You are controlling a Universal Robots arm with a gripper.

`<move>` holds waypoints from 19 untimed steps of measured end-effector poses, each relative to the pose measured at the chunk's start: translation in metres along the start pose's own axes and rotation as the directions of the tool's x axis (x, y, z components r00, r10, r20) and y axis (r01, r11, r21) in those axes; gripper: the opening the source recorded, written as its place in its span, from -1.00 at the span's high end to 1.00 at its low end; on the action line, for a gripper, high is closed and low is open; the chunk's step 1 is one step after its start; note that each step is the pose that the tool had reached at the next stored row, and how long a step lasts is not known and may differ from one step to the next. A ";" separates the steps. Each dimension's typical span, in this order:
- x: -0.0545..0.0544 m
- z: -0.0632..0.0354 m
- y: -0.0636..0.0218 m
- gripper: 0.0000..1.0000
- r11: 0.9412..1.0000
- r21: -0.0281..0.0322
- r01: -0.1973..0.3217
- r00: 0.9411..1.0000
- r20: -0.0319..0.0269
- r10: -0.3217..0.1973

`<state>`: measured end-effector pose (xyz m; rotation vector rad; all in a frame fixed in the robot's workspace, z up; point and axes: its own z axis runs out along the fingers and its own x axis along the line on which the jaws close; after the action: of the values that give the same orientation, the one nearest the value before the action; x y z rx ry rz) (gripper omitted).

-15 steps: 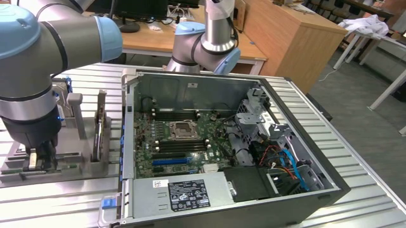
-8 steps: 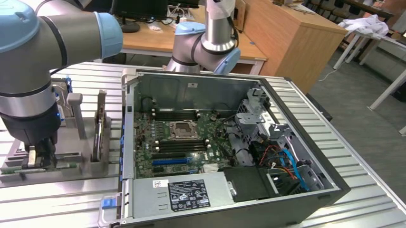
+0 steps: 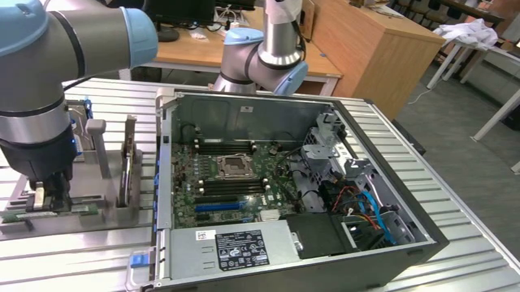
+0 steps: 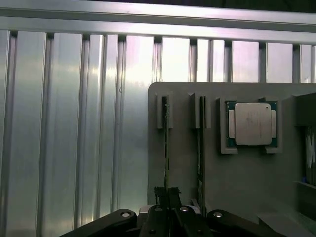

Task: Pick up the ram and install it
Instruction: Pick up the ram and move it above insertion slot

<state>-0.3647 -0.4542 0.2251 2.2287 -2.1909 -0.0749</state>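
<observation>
Two narrow slots in the grey holder plate (image 4: 247, 182) each keep a thin board standing on edge, so its top edge is free for a pinch from above. The gripper (image 4: 168, 196) has its fingers drawn together on the nearer one, the ram (image 4: 166, 143), which shows in the wrist view as a dark sliver running straight out from between the fingertips. The other board (image 4: 201, 148) stands just beside it in the neighbouring slot, parallel and untouched. A bare processor (image 4: 253, 123) lies flat in its own recess of the same plate, kept apart from the boards.

From the exterior view the gripper (image 3: 46, 204) points straight down over the holder at that view's left, clamped on the green ram (image 3: 65, 213), which sits low in its slot and, as far as I can judge, has not been lifted out. The vertical approach suits a part that has to leave and enter slots edge-first. The taller expansion card (image 3: 130, 164) stands on edge near it, clear of the fingers.

The opened computer case (image 3: 167, 182) lies on its side on the slatted aluminium table (image 3: 81, 261), well apart from the gripper, so the motherboard (image 3: 235, 188) faces up. Its dark memory slots (image 3: 223, 148) flank the processor socket (image 3: 235, 164), and the blue slot (image 3: 218, 207) lies nearer the power supply (image 3: 235, 246).
</observation>
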 end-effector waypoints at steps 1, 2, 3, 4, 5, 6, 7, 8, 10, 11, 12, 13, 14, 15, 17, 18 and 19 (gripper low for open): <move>0.000 -0.0016 0.0000 0.76 1.000 0.000 0.000 1.000 0.000 0.000; 0.000 -0.0032 -0.0001 0.76 1.000 0.000 0.000 1.000 0.000 0.000; 0.000 -0.0049 -0.0001 0.76 1.000 0.000 -0.001 1.000 0.000 0.001; 0.000 -0.0067 -0.0001 0.76 1.000 0.000 -0.001 1.000 0.000 0.001; 0.000 -0.0085 0.0000 0.76 1.000 0.000 -0.001 1.000 0.000 0.001; 0.000 -0.0103 0.0000 0.76 1.000 0.000 -0.002 1.000 0.000 0.002; 0.000 -0.0123 0.0001 0.76 1.000 0.000 -0.002 1.000 0.000 0.002; 0.000 -0.0142 0.0001 0.76 1.000 0.000 -0.002 1.000 0.000 0.002; 0.000 -0.0176 0.0002 0.76 1.000 0.000 -0.003 1.000 0.000 0.003; 0.000 -0.0193 0.0002 0.76 1.000 0.000 -0.003 1.000 0.000 0.003; 0.000 -0.0211 0.0003 0.76 1.000 0.000 -0.003 1.000 0.000 0.003; -0.001 -0.0231 0.0003 0.76 1.000 0.000 -0.003 1.000 0.000 0.003; -0.001 -0.0251 0.0004 0.76 1.000 0.000 -0.003 1.000 0.000 0.003; -0.001 -0.0272 0.0004 0.76 1.000 0.000 -0.003 1.000 0.000 0.003; -0.001 -0.0313 0.0005 0.76 1.000 0.000 -0.004 1.000 0.000 0.004; -0.001 -0.0332 0.0006 0.76 1.000 0.000 -0.004 1.000 0.000 0.004; -0.001 -0.0349 0.0006 0.76 1.000 0.000 -0.004 1.000 0.000 0.004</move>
<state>-0.3638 -0.4542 0.2600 2.2248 -2.1950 -0.0752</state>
